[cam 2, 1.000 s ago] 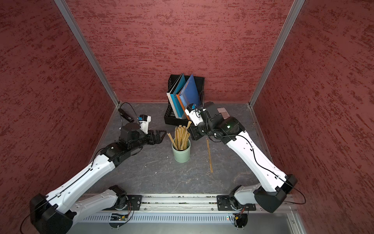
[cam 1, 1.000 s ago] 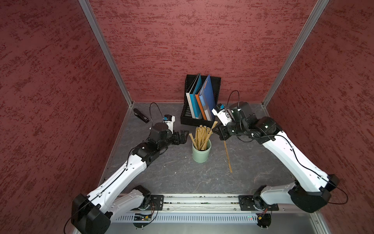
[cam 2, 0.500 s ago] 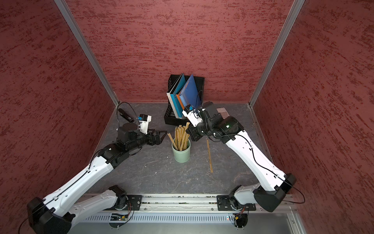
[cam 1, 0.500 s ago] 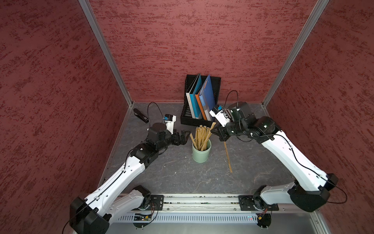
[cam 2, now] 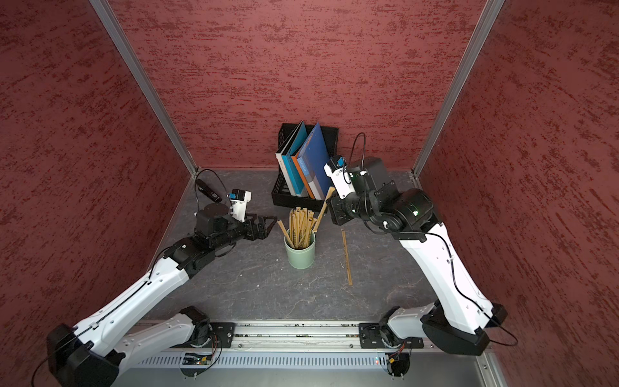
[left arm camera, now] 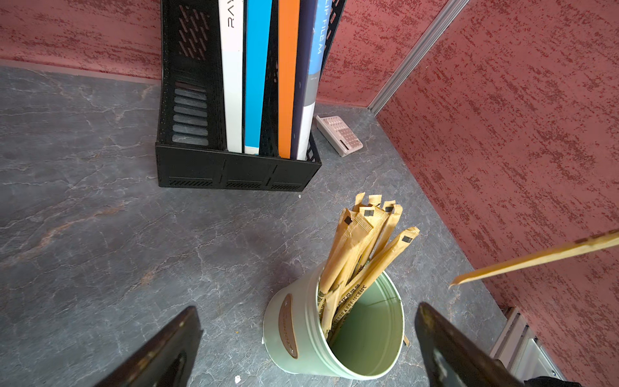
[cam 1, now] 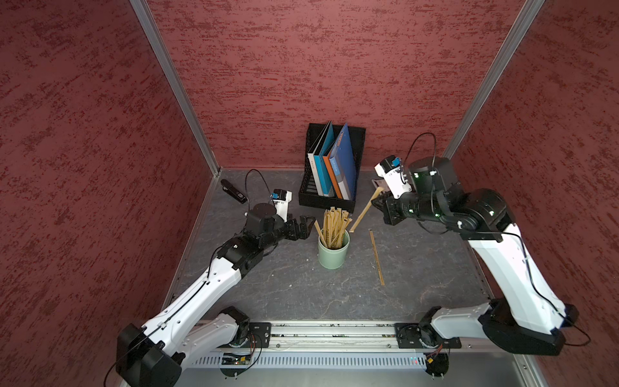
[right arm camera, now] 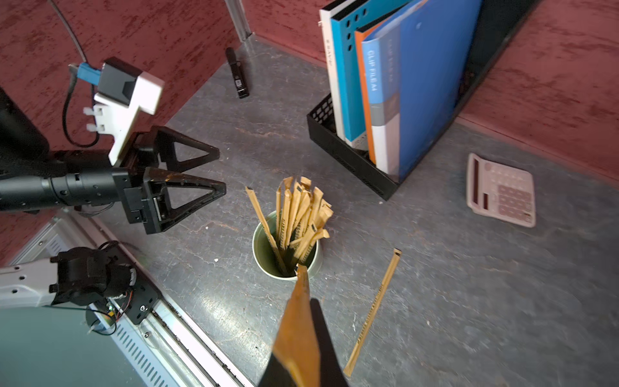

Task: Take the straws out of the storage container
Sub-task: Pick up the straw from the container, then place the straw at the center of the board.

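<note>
Item, one straw (cam 1: 365,210): newly drawn clear of the green cup (cam 1: 333,256) at the middle of the surface, pinched in the closed jaws of the right gripper (cam 1: 379,200) (left gripper (cam 1: 308,226) beside the cup, jaws wide and empty); one loose straw (cam 1: 376,258) lies nearer the right edge, and the remaining straws (cam 1: 333,224) are yet to come out.

The right gripper (cam 1: 380,201) has moved away from the storage container (cam 1: 333,256), up and toward the back right part of the worktop (cam 1: 422,268). It is closed on one straw (cam 1: 365,211). That straw was leaning in the container among the other straws (cam 1: 333,226). Now it is pulled out and hangs tilted in the air, with its lower end free just beside the rim.
</note>
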{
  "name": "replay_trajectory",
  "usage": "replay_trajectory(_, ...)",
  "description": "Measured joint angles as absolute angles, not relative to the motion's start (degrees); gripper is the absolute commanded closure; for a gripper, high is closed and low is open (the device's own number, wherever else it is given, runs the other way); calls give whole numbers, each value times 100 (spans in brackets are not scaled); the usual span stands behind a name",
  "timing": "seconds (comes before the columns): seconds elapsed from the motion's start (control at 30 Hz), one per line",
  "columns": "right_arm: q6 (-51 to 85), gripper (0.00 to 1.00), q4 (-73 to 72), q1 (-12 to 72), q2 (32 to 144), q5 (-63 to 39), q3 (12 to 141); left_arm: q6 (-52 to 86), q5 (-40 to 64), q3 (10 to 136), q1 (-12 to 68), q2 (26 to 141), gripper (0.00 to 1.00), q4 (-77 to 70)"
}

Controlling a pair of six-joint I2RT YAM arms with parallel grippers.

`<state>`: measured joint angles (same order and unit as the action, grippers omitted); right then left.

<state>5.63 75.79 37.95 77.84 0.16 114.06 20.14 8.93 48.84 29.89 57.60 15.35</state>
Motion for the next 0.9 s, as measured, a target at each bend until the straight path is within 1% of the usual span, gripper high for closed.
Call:
replay_trajectory(0.13, 825, 100, 8219, 3795, 8090, 462, 11963, 2034, 888, 4886, 2989, 5760, 0, 1535)
replay_trajectory(0.27, 1100, 100, 8875, 3758, 8665, 864, 12510, 2040, 867, 4886, 2989, 5760, 0, 1540)
replay_trajectory(0.37, 1188, 100, 9070, 3588, 9083, 939, 12575, 2056, 849, 4884, 2989, 5760, 0, 1542)
replay_trajectory(0.5, 1151, 100, 9150, 3116, 9491, 762, 12156, 2056, 834, 4886, 2989, 5760, 0, 1549)
replay_trajectory(0.73, 808, 100, 9087, 1975, 10217, 156, 10925, 2045, 738, 4884, 2982, 5765, 0, 1601)
replay_trajectory(0.9, 526, 100, 8967, 1426, 10951, -193, 10650, 1981, 718, 4884, 2967, 5833, 0, 1629)
